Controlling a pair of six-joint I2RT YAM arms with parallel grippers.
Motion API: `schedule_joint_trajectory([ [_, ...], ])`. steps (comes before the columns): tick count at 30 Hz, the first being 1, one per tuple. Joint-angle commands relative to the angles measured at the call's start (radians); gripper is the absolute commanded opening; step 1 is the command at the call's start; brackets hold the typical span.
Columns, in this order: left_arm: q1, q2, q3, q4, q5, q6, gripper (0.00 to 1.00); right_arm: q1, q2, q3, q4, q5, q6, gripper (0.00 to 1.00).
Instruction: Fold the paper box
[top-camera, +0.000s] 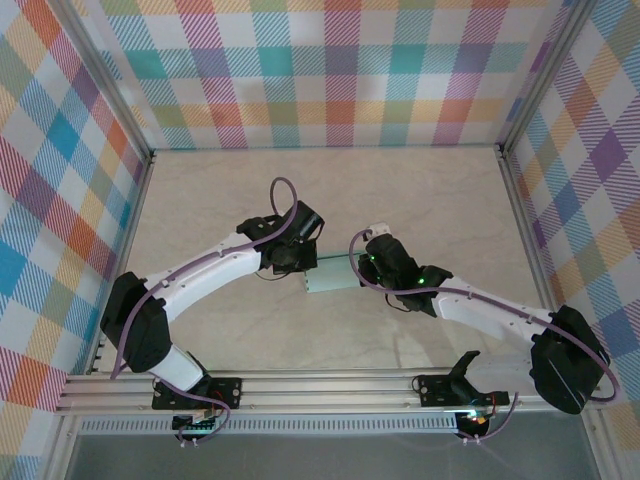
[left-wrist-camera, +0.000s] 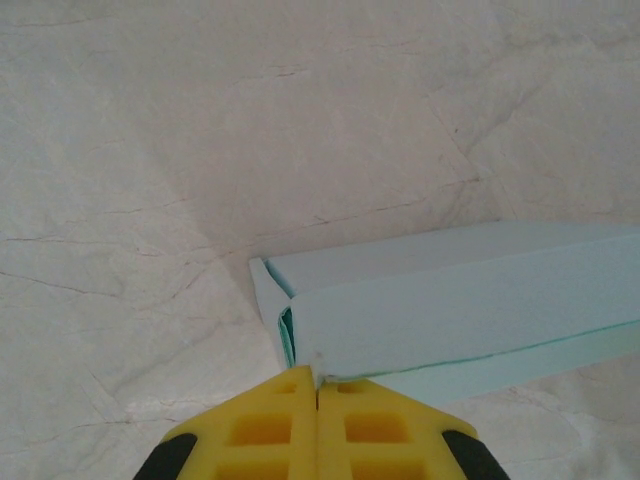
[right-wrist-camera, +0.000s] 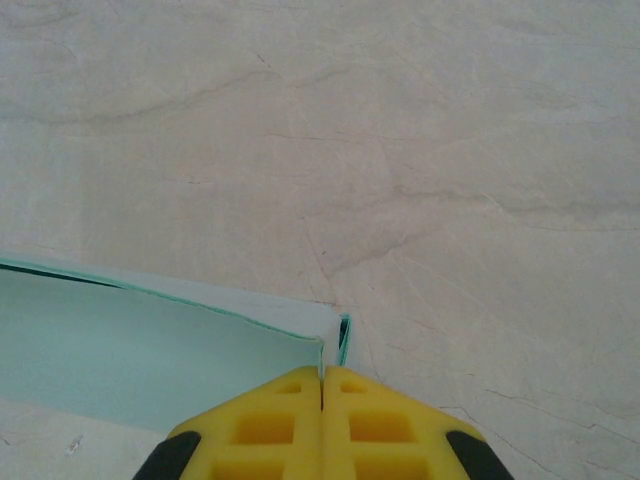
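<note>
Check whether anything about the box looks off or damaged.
Nothing is spilled or torn. The paper box is held slightly askew above the table, and its end by the left hand gapes a little: a flap stands off the side wall, showing a dark slit.

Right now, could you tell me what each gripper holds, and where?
The paper box: the left gripper pinches its left-end corner, the right gripper its right-end corner.

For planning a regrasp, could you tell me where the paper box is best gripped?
Pinch an upright end wall of the paper box, coming in along its length from either end. It is held flat, so only those card edges suit a pinch; the left hand and right hand, both shut, meet it there.
</note>
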Motion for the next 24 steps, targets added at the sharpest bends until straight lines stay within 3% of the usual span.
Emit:
schedule_joint_trajectory([
  [1, 0.005, 0.015, -0.017, 0.031, 0.025, -0.062, 0.00, 0.020, 0.012, 0.006, -0.067, -0.037, -0.002, 0.00],
  [10, 0.010, 0.020, -0.048, 0.051, 0.046, -0.046, 0.00, 0.022, 0.013, 0.006, -0.069, -0.032, 0.004, 0.00],
  [14, 0.004, 0.002, -0.088, 0.074, 0.025, 0.022, 0.00, 0.024, 0.008, -0.006, -0.060, -0.028, 0.007, 0.00],
  [24, -0.052, -0.078, -0.278, 0.280, -0.099, 0.088, 0.00, 0.038, -0.012, -0.183, 0.186, -0.058, -0.032, 0.00],
])
